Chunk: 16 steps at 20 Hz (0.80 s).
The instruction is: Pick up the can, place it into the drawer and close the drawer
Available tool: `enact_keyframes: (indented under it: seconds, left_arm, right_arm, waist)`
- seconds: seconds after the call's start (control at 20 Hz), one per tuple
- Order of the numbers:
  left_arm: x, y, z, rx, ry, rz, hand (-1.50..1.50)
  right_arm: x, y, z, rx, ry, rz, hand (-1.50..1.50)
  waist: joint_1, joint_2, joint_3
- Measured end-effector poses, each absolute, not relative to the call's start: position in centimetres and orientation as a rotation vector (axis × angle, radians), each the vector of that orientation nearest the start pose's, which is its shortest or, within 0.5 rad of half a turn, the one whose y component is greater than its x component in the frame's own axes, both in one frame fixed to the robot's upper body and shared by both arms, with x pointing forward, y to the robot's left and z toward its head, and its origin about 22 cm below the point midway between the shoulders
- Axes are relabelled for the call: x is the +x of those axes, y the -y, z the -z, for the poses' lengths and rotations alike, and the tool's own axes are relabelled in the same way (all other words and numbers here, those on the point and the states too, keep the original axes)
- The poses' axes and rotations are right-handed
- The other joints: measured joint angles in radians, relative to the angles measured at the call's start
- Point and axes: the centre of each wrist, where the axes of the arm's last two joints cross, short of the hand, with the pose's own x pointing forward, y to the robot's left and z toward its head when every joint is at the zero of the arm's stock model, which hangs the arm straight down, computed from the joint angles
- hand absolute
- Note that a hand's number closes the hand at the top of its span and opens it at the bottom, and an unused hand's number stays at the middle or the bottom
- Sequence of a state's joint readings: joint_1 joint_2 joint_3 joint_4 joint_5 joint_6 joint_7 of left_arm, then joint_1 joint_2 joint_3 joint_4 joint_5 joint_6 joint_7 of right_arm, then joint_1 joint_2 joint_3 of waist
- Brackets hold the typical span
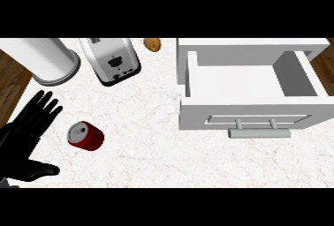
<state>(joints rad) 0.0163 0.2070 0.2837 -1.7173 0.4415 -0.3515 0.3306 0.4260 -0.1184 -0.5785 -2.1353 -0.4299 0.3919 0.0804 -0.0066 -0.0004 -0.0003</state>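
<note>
Left hand [23, 141] is spread wide, fingers [42, 106] straight and released, just left of the red can [85, 135].

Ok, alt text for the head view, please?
A red can sits on the white counter just right of the robot's open left hand, untouched. Further right, a white drawer is pulled open and empty; a toaster stands at the back.

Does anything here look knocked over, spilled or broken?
Nothing stands out. The red can seems upright beside the open robot hand, and the white drawer is pulled out, showing nothing inside.
</note>
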Motion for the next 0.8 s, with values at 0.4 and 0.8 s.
enact_keyframes:
  seconds: [0.4,0.8]
  left_arm:
    - [23.2,-33.9,-1.5,-0.161,1.467,-0.033,-1.5]
    - [23.4,-35.8,2.6,-0.101,1.468,-0.055,-1.5]
  right_arm:
    - [7.9,37.8,-9.5,-0.197,1.779,0.096,-1.5]
    - [8.1,37.7,-10.2,-0.197,1.784,0.096,-1.5]
  waist:
    - [0.0,0.0,0.0]
    - [0.0,0.001,0.0]
